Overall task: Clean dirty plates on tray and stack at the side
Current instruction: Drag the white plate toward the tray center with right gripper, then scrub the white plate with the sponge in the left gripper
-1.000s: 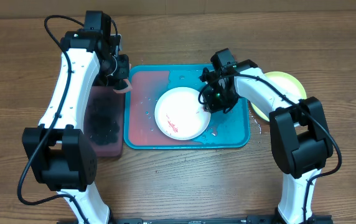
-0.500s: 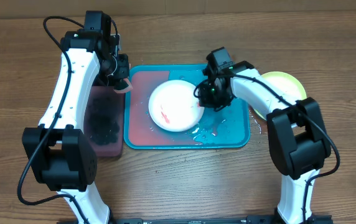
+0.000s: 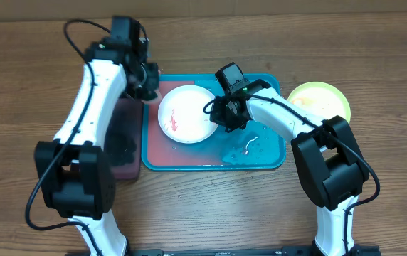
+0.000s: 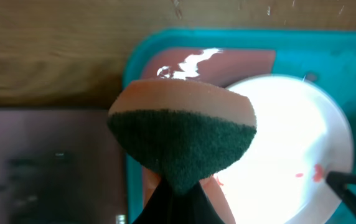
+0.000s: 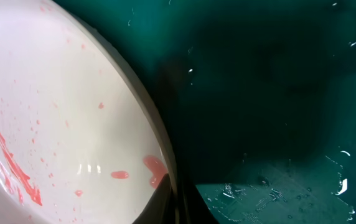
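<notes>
1. The white plate [image 3: 182, 117] is found inside the teal tray [image 3: 260, 153], in its left half; red smears are seen on it, so it is judged not yet cleaned.
2. Its right rim is pinched by the right pincer [image 3: 223, 115], closed narrow on it; a sponge [image 4: 181, 134] is clamped in the left pincer [image 3: 146, 82] over the tray's far left corner; contact with the plate cannot be told.
3. The yellow-green plate [image 3: 321, 101] is laid on the surface [image 3: 203, 206] just right of the tray; it is judged done.
4. Counted: two plates seen, a third not found; one teal tray; one dark tray [image 3: 122, 146]; one sponge; two pincers.
</notes>
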Robot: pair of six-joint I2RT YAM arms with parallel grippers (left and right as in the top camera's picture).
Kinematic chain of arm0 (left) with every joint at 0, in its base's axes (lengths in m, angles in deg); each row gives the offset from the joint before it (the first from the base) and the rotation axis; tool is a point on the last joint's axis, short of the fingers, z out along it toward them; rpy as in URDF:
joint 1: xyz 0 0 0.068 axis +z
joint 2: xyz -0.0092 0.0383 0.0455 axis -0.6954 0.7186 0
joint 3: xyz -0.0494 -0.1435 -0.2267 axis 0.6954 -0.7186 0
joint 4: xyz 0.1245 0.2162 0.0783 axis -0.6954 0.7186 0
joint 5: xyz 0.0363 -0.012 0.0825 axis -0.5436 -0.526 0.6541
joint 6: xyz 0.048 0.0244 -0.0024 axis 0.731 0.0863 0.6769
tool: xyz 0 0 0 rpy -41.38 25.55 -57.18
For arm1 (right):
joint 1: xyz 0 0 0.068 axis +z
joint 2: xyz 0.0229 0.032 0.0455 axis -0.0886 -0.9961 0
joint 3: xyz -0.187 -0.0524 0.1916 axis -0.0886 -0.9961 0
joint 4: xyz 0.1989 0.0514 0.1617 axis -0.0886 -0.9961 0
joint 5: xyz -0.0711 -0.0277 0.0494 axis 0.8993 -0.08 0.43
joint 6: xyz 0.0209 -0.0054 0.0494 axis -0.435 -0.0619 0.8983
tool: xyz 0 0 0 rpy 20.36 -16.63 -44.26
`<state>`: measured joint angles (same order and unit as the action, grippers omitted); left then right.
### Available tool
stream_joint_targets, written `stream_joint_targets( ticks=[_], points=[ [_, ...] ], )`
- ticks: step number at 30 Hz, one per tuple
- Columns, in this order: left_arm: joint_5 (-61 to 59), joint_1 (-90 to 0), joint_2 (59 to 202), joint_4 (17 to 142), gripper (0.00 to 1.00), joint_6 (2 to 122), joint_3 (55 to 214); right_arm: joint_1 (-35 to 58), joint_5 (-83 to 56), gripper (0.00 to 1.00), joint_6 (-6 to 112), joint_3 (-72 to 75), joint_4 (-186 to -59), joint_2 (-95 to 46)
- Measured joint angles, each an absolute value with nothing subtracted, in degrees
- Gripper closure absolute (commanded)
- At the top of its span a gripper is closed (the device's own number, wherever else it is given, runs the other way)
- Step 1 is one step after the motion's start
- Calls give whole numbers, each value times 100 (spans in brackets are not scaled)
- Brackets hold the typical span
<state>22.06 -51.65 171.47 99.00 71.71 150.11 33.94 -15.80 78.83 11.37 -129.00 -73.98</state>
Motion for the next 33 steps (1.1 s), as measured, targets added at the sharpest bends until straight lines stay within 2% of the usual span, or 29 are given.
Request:
stream_joint_targets(
  ticks=[10, 17, 20, 27, 30, 33],
  points=[
    [2650, -5854, 17149, 8291, 96, 6808, 13407, 3394, -1540, 96, 8003, 1133, -12812, -7398],
    [2962, -5983, 17149, 7854, 96, 6673, 12961, 3394, -1538, 96, 8012, 1133, -12808, -7398],
    [2630, -5985, 17149, 7867, 96, 6856, 12935, 3394, -1536, 96, 8010, 1133, -12810, -7398],
    [643, -6022, 17149, 7897, 96, 7796, 12896, 3394, -1540, 96, 7981, 1133, -12812, -7398],
    [545, -6046, 17149, 7675, 96, 7800, 12887, 3394, -1540, 96, 7968, 1133, -12812, -7398],
    [1155, -6059, 17149, 7379, 96, 7425, 12880, 3394, -1540, 96, 7962, 1133, -12810, -7398]
  ],
)
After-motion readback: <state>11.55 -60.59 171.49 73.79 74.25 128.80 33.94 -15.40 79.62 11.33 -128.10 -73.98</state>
